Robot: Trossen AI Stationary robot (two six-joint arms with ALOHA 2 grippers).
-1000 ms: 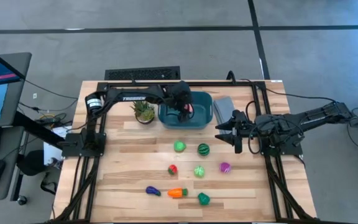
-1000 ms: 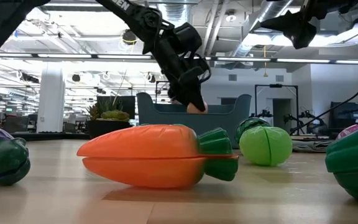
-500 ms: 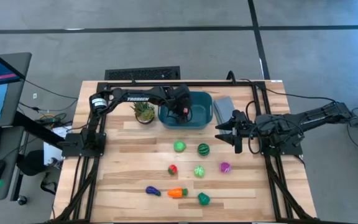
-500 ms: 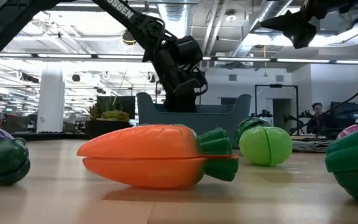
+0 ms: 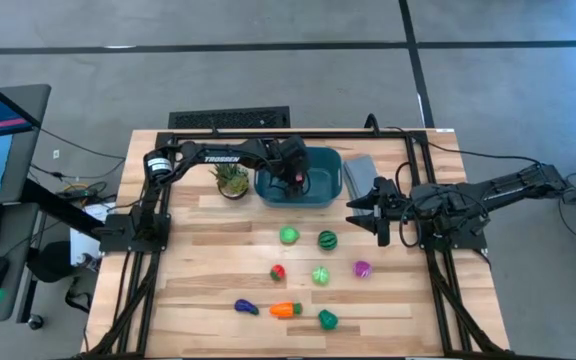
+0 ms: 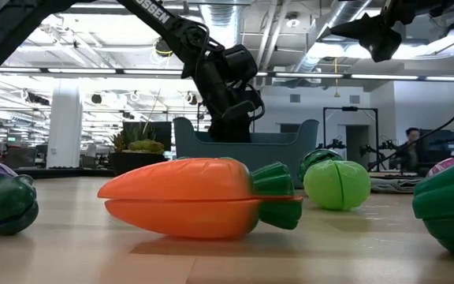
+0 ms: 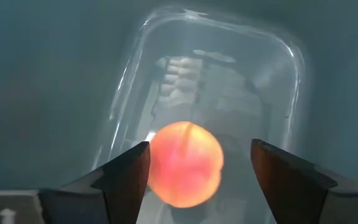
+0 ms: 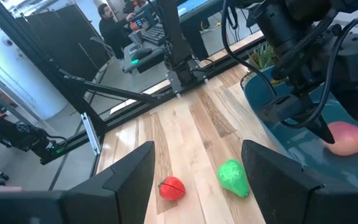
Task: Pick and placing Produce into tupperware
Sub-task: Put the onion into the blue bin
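— Inside the teal tupperware (image 5: 313, 178), left hand (image 7: 194, 165) parted, pink peach (image 7: 185, 163) between its fingers, seemingly resting on the floor. Risk?

— Rising crooked, a finger might clip the peach or tub wall. Right hand (image 5: 366, 212), parted and empty, waits above the counter (image 5: 208, 260); other produce lies there.
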